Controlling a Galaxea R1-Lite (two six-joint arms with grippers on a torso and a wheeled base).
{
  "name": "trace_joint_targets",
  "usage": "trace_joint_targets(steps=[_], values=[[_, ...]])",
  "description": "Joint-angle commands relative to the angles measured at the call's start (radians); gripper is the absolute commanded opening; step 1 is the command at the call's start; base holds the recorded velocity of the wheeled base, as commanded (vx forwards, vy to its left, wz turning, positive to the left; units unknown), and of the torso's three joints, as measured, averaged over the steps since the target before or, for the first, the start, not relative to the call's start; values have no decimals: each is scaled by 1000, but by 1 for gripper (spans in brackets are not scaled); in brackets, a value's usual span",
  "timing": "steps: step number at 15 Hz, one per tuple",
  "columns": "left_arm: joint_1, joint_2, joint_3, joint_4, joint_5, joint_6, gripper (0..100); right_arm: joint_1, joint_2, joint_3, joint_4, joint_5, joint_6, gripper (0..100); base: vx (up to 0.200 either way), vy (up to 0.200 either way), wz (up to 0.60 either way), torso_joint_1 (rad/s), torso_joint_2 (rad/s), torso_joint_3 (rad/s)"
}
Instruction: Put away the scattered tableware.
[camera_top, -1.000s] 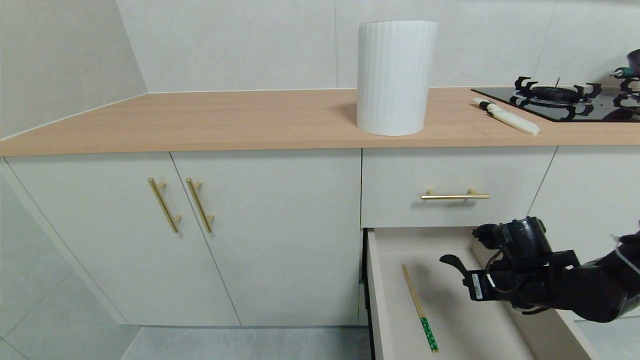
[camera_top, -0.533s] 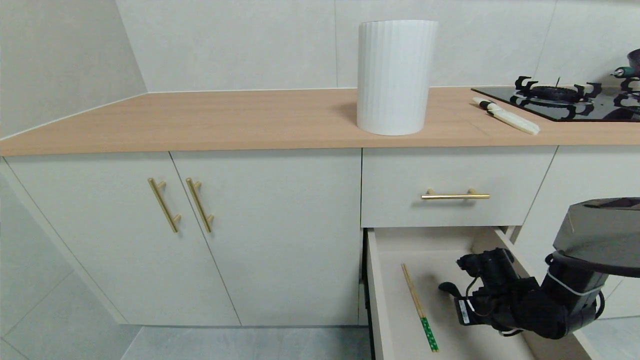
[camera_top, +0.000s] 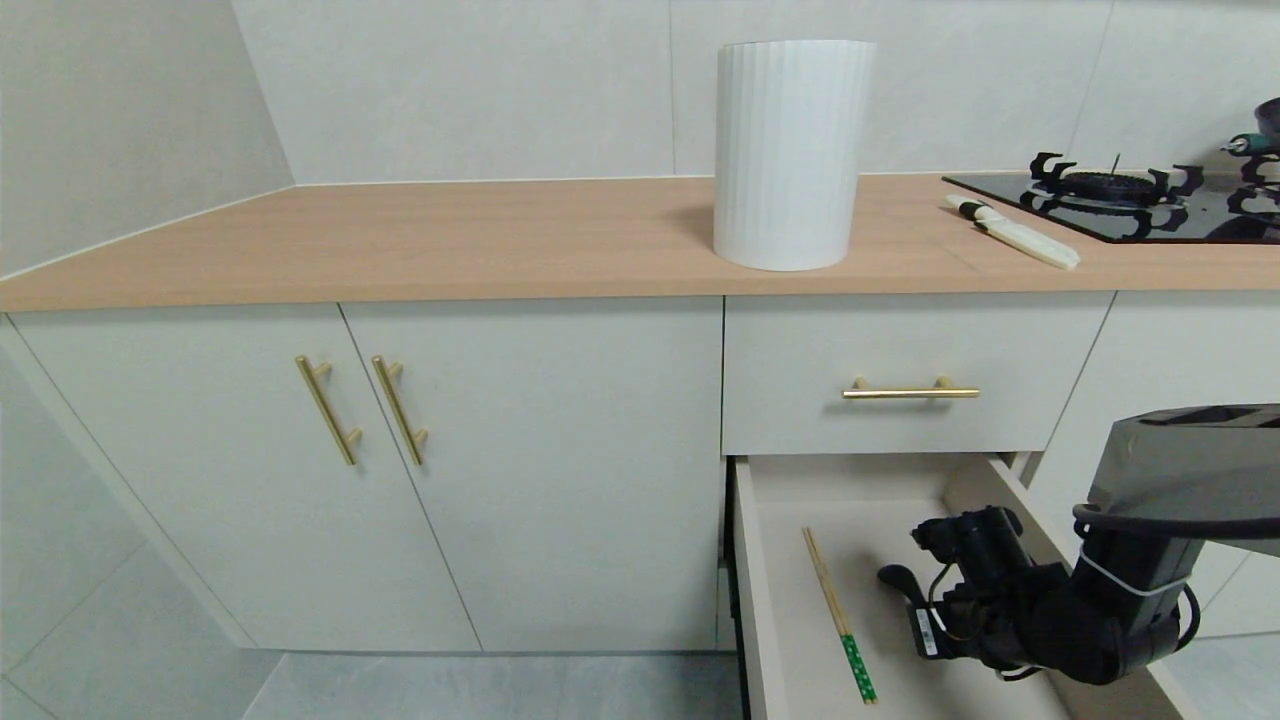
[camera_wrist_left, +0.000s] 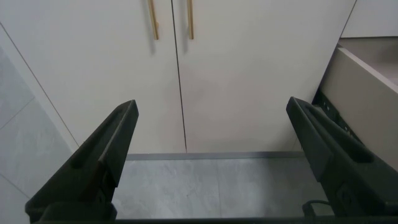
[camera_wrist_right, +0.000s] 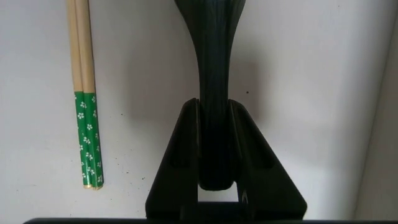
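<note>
A pair of wooden chopsticks with green patterned ends lies in the open lower drawer, also seen from the right wrist. My right gripper is low inside the drawer, to the right of the chopsticks, shut on the handle of a black spoon. In the right wrist view the spoon sticks out between the fingers of this gripper, just above the drawer floor. My left gripper is open and holds nothing, facing the cabinet doors low near the floor.
On the countertop stand a tall white ribbed container and, to its right, a white knife beside the black hob. Above the open drawer is a closed drawer with a gold handle. Two cabinet doors are shut at left.
My right arm has gone down into the drawer with the black spoon, most of it in the first half second. The chopsticks lie where they were.
</note>
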Motion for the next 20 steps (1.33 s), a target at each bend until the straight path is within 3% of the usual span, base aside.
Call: trace_joint_targets(steps=[1, 2, 3, 9, 12, 16, 20], values=[[0, 0, -1, 0, 0, 0, 100, 0, 3, -2, -1, 0, -1, 0, 0, 0, 0, 0, 0, 0], [0, 0, 0, 0, 0, 0, 100, 0, 3, -1, 1, 0, -1, 0, 0, 0, 0, 0, 0, 0], [0, 0, 0, 0, 0, 0, 100, 0, 1, -1, -1, -1, -1, 100, 0, 0, 0, 0, 0, 0], [0, 0, 0, 0, 0, 0, 100, 0, -10, 1, -1, -8, 1, 100, 0, 0, 0, 0, 0, 0], [0, 0, 0, 0, 0, 0, 100, 12, -226, 67, 18, 57, 12, 100, 0, 0, 0, 0, 0, 0], [0, 0, -1, 0, 0, 2, 100, 38, -465, 79, 209, 86, 7, 100, 0, 0, 0, 0, 0, 0], [0, 0, -1, 0, 0, 0, 100, 78, -697, 22, 496, 88, -17, 100, 0, 0, 0, 0, 0, 0]])
